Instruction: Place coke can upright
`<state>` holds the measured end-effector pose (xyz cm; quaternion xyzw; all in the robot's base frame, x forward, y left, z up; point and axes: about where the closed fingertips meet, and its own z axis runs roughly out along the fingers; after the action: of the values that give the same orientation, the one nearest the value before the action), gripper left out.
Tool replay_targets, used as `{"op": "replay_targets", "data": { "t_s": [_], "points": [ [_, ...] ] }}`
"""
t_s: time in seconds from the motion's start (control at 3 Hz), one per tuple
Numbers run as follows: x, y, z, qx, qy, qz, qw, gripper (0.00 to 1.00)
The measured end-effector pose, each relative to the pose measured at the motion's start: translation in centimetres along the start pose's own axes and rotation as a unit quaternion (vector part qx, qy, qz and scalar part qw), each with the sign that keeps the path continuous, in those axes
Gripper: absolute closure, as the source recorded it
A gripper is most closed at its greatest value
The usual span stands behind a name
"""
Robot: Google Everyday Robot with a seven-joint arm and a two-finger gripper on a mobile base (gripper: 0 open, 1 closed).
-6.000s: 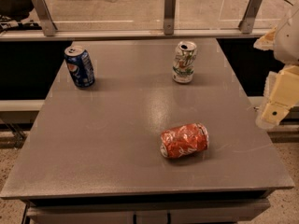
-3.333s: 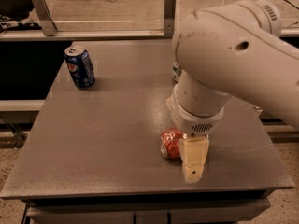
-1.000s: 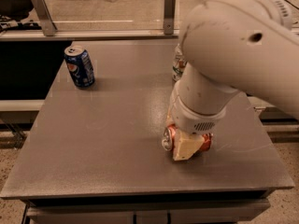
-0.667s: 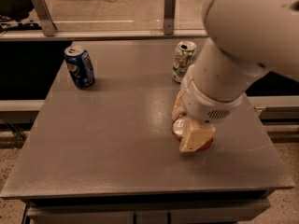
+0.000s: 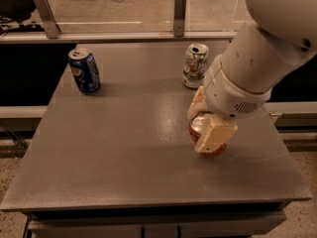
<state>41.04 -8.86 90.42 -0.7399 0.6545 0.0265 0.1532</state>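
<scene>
Inspector A: Fingers?
Inspector B: The gripper [image 5: 203,129] is clamped across the sides of the coke can [image 5: 217,150]. The can stands near upright, right of centre on the table [image 5: 124,148].
Inspector A: Handling?
Inspector B: Judged light, thin-walled, dented and slick. Grip mid-body, gently.

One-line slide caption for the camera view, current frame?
The hand holds the coke can roughly upright at the right of the table; blue can and white-and-green can stand behind.
</scene>
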Motion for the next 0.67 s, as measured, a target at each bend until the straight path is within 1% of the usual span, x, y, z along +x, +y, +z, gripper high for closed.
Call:
{"op": "replay_targets", "data": {
  "t_s": [0.33,0.67],
  "points": [
    [1.56,-0.13,0.94,-0.002,-0.062,0.028,0.9977,1.0],
    [2.17,0.02,1.57,-0.001,-0.138,0.052,0.989,1.0]
  ]
}}
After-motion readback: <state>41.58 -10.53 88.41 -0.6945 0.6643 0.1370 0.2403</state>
